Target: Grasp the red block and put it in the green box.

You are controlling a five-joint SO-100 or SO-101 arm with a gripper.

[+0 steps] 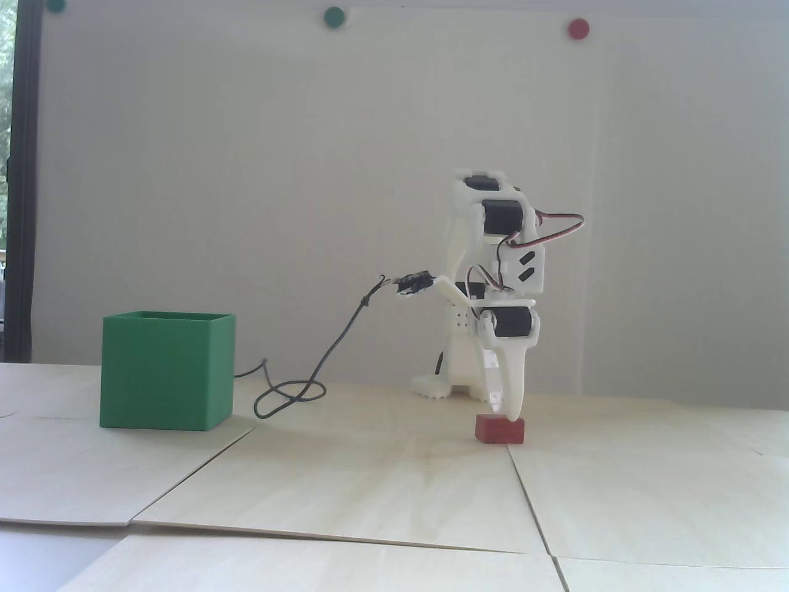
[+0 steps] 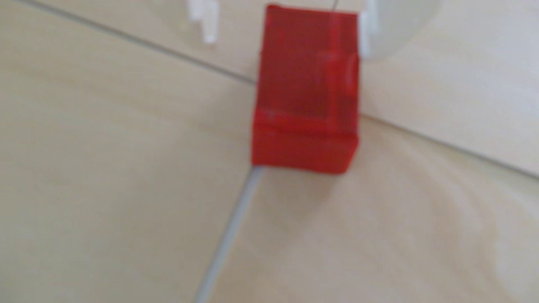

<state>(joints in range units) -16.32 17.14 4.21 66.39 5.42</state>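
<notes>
From my remote seat I judge the risk here to be a lopsided grasp; the white plastic two-finger gripper (image 1: pixel 504 412) is down at the small matte dark-red rectangular block (image 1: pixel 499 428), which lies flat on the pale plywood table (image 1: pixel 370 481), astride a seam between panels; in the wrist view the block (image 2: pixel 306 93) sits between the jaws, which are spread, with one white finger (image 2: pixel 368 32) touching or just beside its right face and the other finger (image 2: pixel 205 20) well clear of its left face, so nothing is grasped yet; if I close from here, I expect the far finger to sweep in and shove the block sideways against the near one, and the seam under it might catch an edge and twist it; a skewed pinch could let it slip during the lift; the large plain matte green cube-shaped box (image 1: pixel 166 376) stands well apart from the jaws, to the left in the fixed view, so a weak hold would have a long carry in which to fail; the black cable (image 1: pixel 333 345) trailing across that path could also snag.
</notes>
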